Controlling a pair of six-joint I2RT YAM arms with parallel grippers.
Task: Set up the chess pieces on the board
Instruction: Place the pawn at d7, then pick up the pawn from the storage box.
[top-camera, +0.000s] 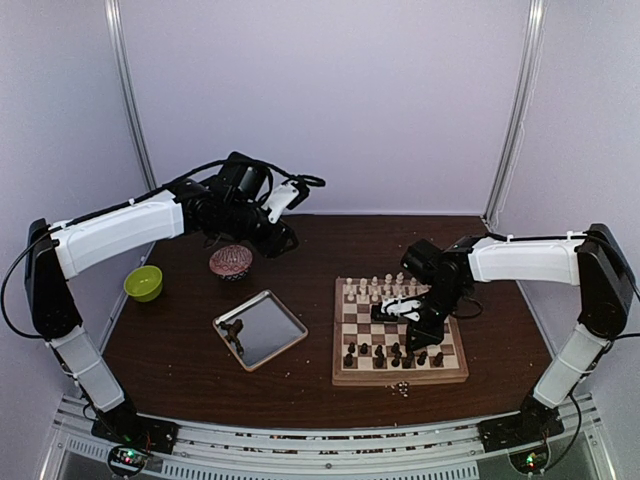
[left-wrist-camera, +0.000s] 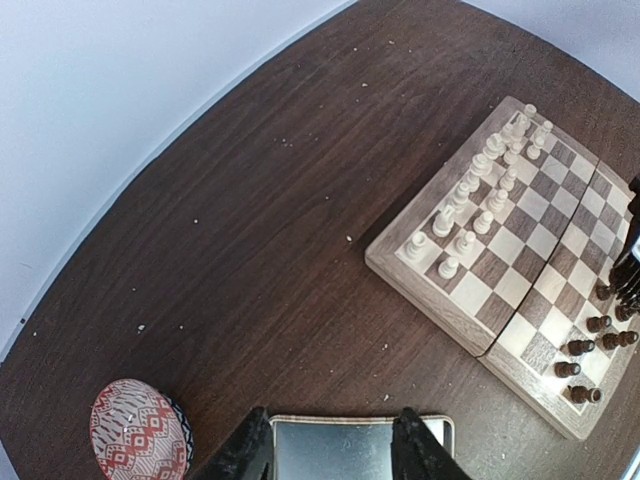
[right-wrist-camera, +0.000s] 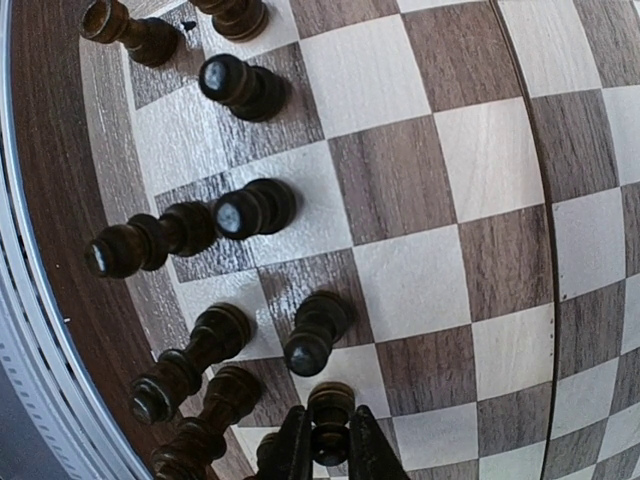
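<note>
Your left gripper (left-wrist-camera: 330, 452) is hanging high over the table (left-wrist-camera: 250, 200), its jaws standing partly apart and gripping nothing. Directly below those jaws the silver tray (left-wrist-camera: 360, 447) is showing between the two fingers (left-wrist-camera: 245, 452). A patterned bowl (left-wrist-camera: 140, 432) is sitting off to their left, and a green bowl (top-camera: 143, 283) is sitting further left again. Ahead of the jaws and to their right, the board (left-wrist-camera: 520, 245) is lying flat on the dark wood. The cream pieces (left-wrist-camera: 480, 200) are lining its two far rows, and the dark pieces (left-wrist-camera: 590, 350) are crowding the rows nearest the arms.

Your right gripper (right-wrist-camera: 330, 455) is pointing down over that near side of the board, its jaws drawn narrow and pinching the head of a dark pawn (right-wrist-camera: 330, 415), which is standing upright between the fingertips. More dark pieces are standing just beyond the jaws and to their left, along the board's rim. To the right of the jaws, bare squares are showing.
</note>
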